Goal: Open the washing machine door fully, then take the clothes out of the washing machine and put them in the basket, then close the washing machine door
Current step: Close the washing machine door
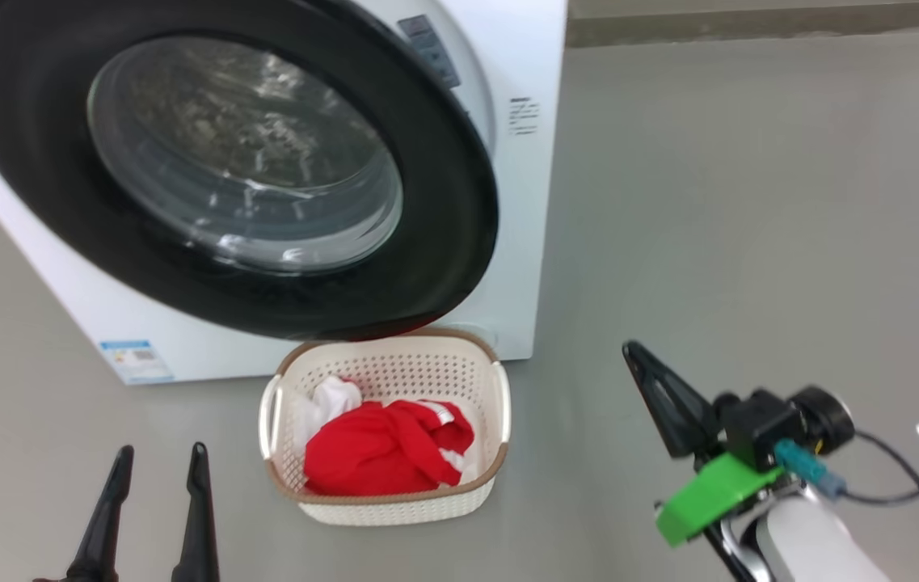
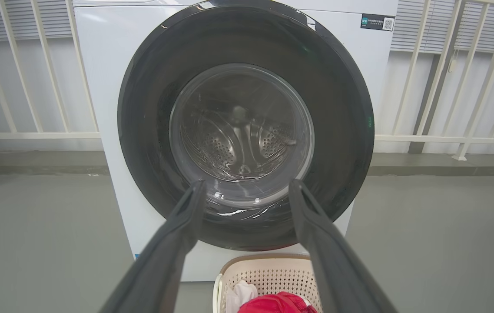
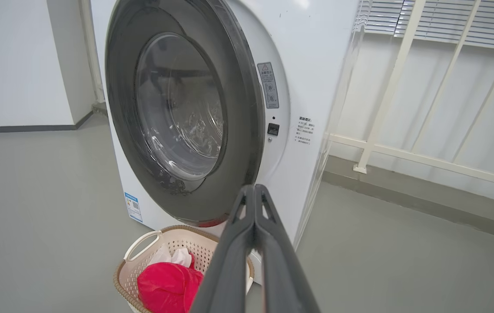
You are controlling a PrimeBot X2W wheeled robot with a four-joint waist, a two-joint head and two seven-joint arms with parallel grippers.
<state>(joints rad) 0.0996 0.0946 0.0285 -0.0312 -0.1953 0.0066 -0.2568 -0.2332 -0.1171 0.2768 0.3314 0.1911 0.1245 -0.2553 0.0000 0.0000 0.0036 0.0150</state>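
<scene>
Red clothes (image 1: 378, 453) in the basket (image 1: 394, 505) on a grey floor (image 1: 750, 202).
The basket sits below the washing machine door (image 1: 459, 202); a white railing (image 2: 446, 139) runs behind the washing machine (image 2: 99, 87); left gripper (image 1: 162, 447) spread and empty, right gripper (image 1: 633, 349) pinched together, empty.

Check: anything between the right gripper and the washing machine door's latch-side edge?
Nothing visible. The shut right gripper points at the right edge of the washing machine door through open air. The basket of red clothes sits on the floor under the door, below that line.
</scene>
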